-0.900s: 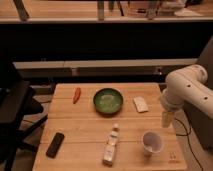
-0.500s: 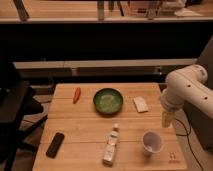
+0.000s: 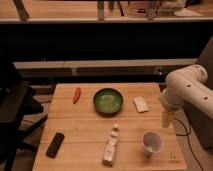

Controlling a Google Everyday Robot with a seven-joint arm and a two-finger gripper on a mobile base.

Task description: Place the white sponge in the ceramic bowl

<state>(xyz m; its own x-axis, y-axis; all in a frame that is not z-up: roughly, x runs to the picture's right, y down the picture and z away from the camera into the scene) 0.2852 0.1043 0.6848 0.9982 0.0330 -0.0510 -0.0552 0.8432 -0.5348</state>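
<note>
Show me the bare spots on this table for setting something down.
Free: the left-centre patch bordered by the red pepper, green bowl, lying bottle and black device; also the far right corner behind the white sponge. Crowded: the right edge, where the gripper hangs between sponge and white cup.

Wooden table [image 3: 85, 135], dark chair [image 3: 15, 115], dim light

One ceramic bowl [image 3: 108, 100], one white sponge [image 3: 141, 104], one red pepper [image 3: 77, 94], one bottle [image 3: 112, 146], one cup [image 3: 152, 142], one black remote [image 3: 55, 145] counted on one worktop [image 3: 85, 125], one gripper [image 3: 167, 120] seen over its edge near the sponge.
</note>
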